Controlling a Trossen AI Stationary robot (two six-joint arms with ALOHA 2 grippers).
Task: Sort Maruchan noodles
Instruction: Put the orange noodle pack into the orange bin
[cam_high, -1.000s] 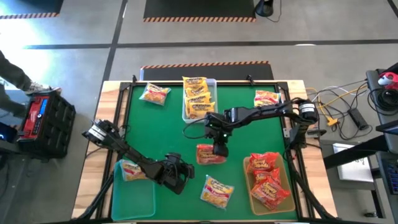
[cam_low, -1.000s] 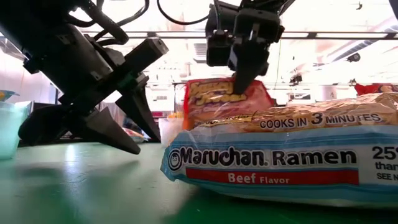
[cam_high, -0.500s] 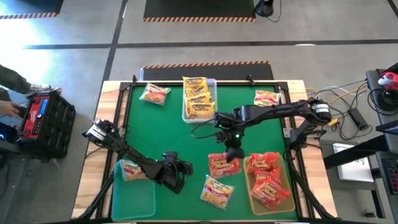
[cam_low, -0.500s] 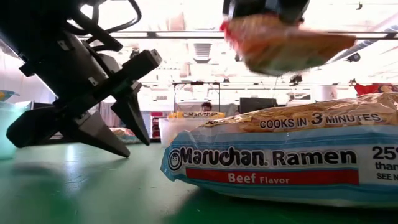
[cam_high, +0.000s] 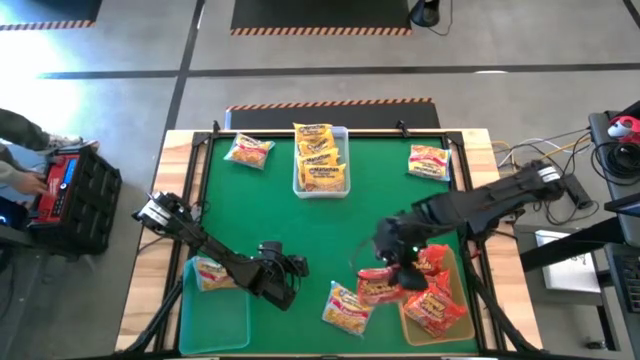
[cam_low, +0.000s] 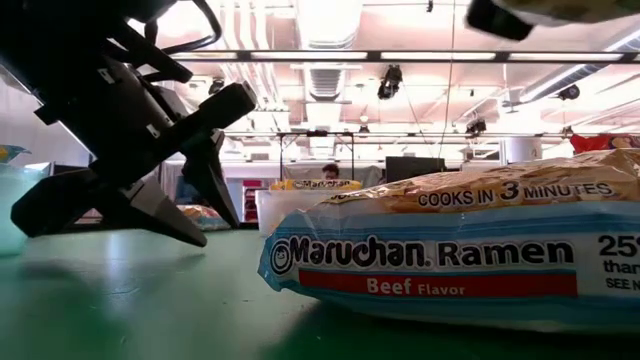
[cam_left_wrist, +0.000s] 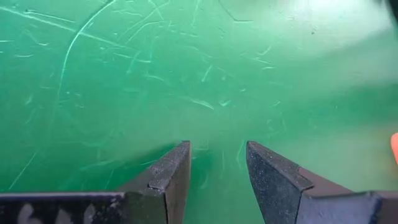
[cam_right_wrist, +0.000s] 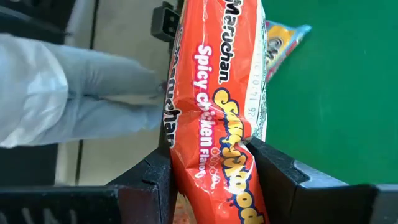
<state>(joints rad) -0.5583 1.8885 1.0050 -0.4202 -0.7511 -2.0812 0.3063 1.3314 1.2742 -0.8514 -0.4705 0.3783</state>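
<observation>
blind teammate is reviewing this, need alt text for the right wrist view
The right pincer grips a red crinkly plastic Maruchan Spicy Chicken ramen packet between its two dark fingers. Green table lies beyond it, with a person's grey-trousered leg alongside.

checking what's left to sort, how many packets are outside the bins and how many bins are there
packets on the mat: 3
red packet in the right gripper: 1
bins: 3
total: 7
</observation>
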